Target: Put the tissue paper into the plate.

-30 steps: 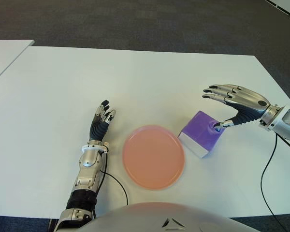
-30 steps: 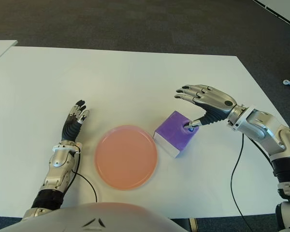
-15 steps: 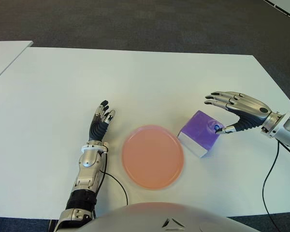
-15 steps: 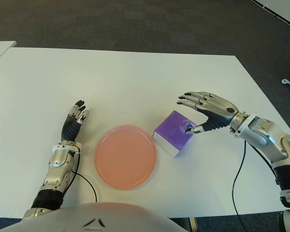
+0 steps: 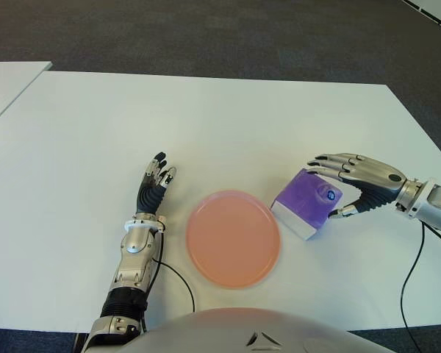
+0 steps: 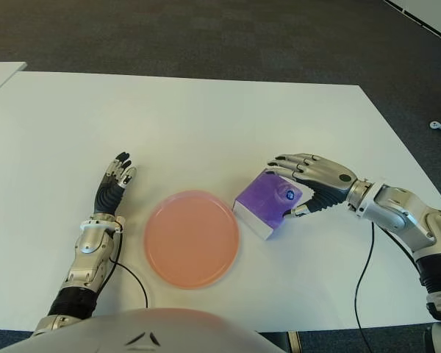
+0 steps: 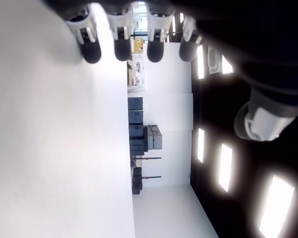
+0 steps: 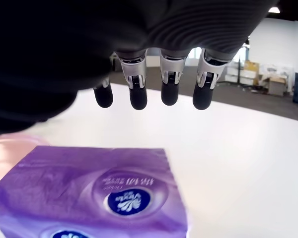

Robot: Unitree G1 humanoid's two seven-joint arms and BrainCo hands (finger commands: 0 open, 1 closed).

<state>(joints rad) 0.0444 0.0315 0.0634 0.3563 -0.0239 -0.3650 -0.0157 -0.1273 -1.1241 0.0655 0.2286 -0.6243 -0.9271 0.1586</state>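
Right hand (image 5: 353, 184) open, fingers arched over tissue pack (image 5: 306, 202) near surface's right edge; plate (image 5: 234, 237) lies leftward; left hand (image 5: 153, 187) open, idle

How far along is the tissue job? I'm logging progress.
Nothing is finished yet: the plate holds nothing, and the tissue pack lies on the table just to its right. In hand: the right hand is at the pack with fingers spread over its top, not closed. The left hand shows idle left of the plate. Left: grasp, lift, place in the plate.
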